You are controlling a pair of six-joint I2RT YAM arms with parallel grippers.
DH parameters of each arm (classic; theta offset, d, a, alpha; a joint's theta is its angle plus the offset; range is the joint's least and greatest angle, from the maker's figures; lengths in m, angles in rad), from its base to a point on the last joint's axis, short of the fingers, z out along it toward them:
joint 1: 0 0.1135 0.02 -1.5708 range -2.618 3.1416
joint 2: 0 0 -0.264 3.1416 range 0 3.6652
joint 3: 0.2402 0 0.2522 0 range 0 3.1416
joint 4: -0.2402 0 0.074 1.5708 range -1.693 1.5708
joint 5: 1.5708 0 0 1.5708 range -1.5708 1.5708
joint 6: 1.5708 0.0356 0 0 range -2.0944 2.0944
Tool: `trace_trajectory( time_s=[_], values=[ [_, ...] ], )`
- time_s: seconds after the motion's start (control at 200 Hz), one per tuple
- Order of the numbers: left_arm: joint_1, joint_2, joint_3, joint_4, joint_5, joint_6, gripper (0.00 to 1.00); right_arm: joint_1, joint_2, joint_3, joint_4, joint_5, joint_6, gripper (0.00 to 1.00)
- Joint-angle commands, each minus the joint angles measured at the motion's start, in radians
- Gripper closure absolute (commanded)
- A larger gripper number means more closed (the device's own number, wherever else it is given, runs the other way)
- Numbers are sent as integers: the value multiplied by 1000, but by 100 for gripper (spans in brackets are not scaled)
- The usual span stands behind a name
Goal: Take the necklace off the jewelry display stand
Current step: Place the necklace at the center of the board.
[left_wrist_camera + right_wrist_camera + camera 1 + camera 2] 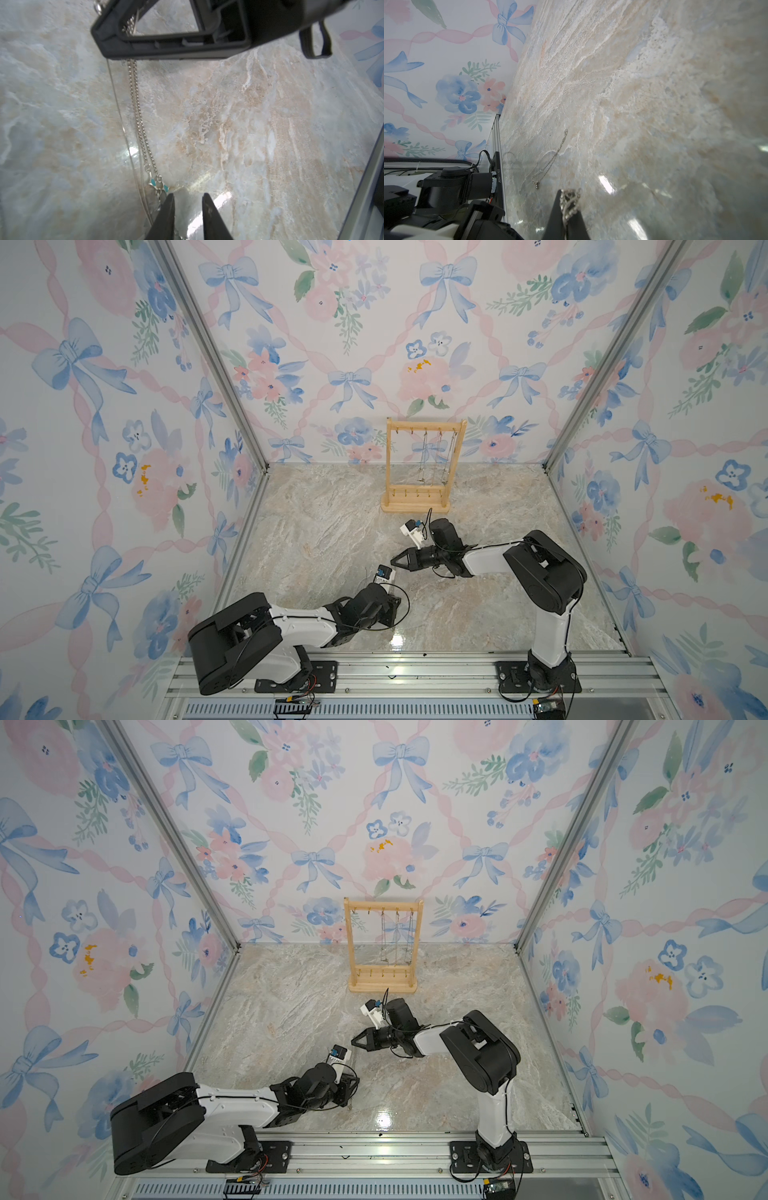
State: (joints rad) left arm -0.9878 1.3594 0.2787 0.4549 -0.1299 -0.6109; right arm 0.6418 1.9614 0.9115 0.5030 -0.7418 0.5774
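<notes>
1. Step: the necklace [138,108] was off the jewelry display stand [424,425]. The stand stood upright at far centre of the table [316,522], w/ three other chains [438,456] on its right-side hooks. Judged: removal done for this piece, set-down or hand-over in hand.
2. The right gripper [394,561] was clamped on the bunched top of the chain (clear in the right wrist view). The rest hung down, w/ the teal pendant [159,185] at the low end, close to the table; contact unclear.
3. The left gripper [187,200] had its fingers apart, a narrow gap w/ table showing btw them, and the pendant just beside one tip. Possibly some chain lay inside the gap; the frame edge cut it off.
4. A second necklace [551,158] lay flat on the table near the left arm.
5. Next, judged: either the left tips shift sideways onto the pendant end, or the right lowers and lets go. Risk: the thin chain slips or snags.
6. Pose: right arm had its elbow high, forearm reaching left, pincer level. Left arm was low along the near edge, wrist bent toward the table.
</notes>
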Motion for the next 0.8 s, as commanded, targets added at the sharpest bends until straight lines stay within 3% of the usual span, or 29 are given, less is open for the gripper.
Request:
trace_trajectory(
  time_s=[0.0, 0.795],
  values=[
    [-4, 38, 15, -18, -7, 36, 76, -12, 28, 25, 13, -21, 21, 100],
    [-6, -50, -111, -16, -16, -29, 76, -42, 75, 91, -66, -19, 7, 100]
  ],
)
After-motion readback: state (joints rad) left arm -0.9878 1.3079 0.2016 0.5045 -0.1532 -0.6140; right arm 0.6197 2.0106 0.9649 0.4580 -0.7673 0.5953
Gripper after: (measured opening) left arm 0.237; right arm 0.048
